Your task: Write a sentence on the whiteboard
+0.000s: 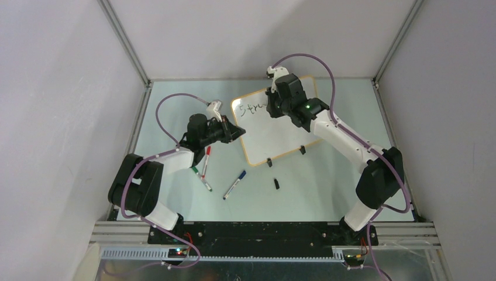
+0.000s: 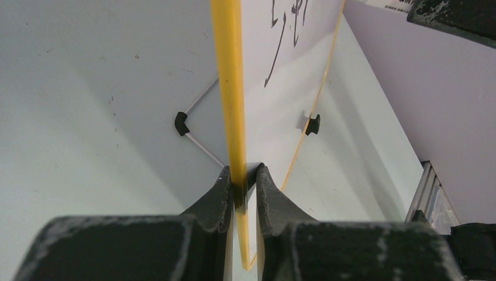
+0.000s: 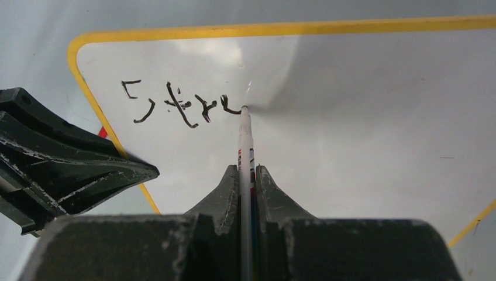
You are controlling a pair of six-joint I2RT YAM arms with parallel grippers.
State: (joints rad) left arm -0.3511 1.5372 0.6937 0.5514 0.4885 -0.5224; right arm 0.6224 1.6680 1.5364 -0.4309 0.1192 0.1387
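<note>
The whiteboard point(image 1: 275, 137), glossy white with an orange-yellow rim, lies tilted at the table's middle back. My left gripper point(image 1: 237, 132) is shut on the board's left rim point(image 2: 233, 117), seen edge-on in the left wrist view. My right gripper point(image 3: 247, 171) is shut on a white marker point(image 3: 245, 143); its tip touches the board just right of the lettering. The sentence point(image 3: 175, 105) reads "Str" plus a fresh stroke in black near the board's top-left corner; it also shows in the top view point(image 1: 250, 109). My right gripper point(image 1: 275, 105) hovers over the board's upper part.
A red-capped marker point(image 1: 206, 157), a green-capped marker point(image 1: 201, 178) and a blue-capped marker point(image 1: 234, 185) lie on the table in front of the left arm. A black marker cap point(image 1: 276, 184) lies in front of the board. Two black clip feet point(image 1: 302, 150) hold the board's near edge.
</note>
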